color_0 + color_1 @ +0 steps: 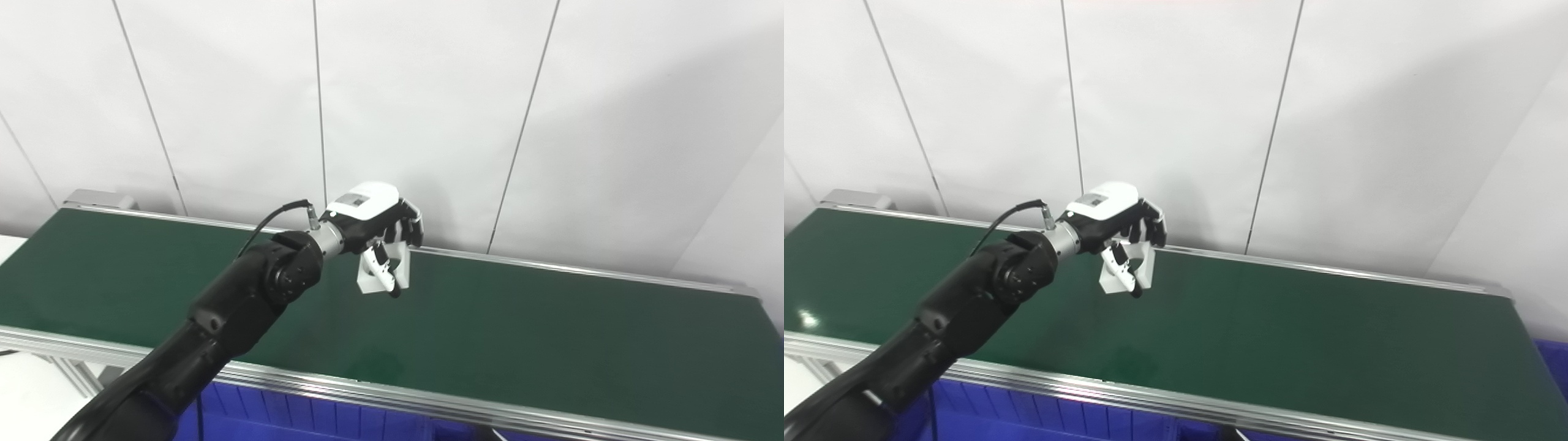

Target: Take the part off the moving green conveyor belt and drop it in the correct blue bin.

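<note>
White panelled wall [429, 92] behind; long green conveyor belt [551, 331] across the frame, edged front and back by aluminium rails [380, 389].

Part [373, 280]: small, white, blocky, with a dark hole or recess on the visible face. Held clear above the belt, over its far half, near the back rail. No contact with the belt surface visible.

Left hand [381, 228]: white back shell, black fingers [411, 222]. Curled over the top of the part, with the thumb pressed across its front face. Closed in a firm grasp on the part, not spread. Black forearm reaching up from the lower left corner, cable looped at the wrist.

Right hand: only a dark bit in view at the bottom edge, right of centre, in both cameras.

Blue bin [294, 419]: ribbed wall showing below the front rail, at the bottom edge, beside and under the arm. Interior hidden.

Progress, judged: pick done, part lifted off the belt. Remaining: carry back over the front rail, choice of the correct bin, release. Roughly the midpoint. Risk: slip from a top-and-thumb hold during the swing.

View differences: right eye view adds a second patch of blue [1552, 367] past the belt's right end, possibly another bin, absent from the left eye view. Also a bright glint on the belt [808, 318] at far left. Left eye view shows a pale counter [12, 245] at the left edge and a slanted frame leg [76, 376] below the front rail.
</note>
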